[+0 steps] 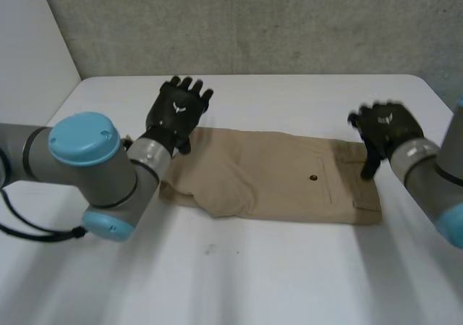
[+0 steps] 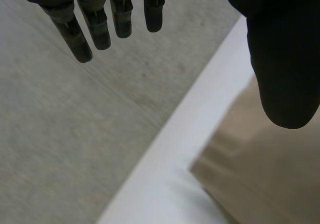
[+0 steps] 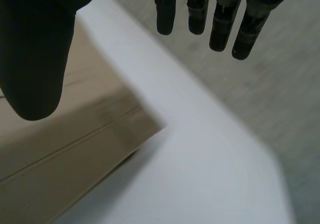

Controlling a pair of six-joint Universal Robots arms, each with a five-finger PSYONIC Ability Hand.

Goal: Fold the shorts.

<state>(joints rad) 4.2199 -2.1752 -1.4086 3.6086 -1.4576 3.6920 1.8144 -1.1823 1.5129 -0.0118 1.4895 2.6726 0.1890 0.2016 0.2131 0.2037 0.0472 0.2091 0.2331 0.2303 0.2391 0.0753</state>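
Fingers [image 2: 100, 29] straight, apart, empty on left hand [image 1: 177, 111] and right hand [image 1: 387, 126]; shorts [image 1: 275, 176], soft and light, likely best pinched at corners.

Head view: down from behind and between the arms [image 1: 79, 158], over the whole table [image 1: 239, 267]. Left wrist view: close along the left hand [image 2: 285, 59], out past a corner of the shorts [image 2: 260, 184] and the table edge to the wall [image 2: 75, 134]. Right wrist view: likewise along the right hand [image 3: 35, 49], at the other end. Shared by all three: shorts and table
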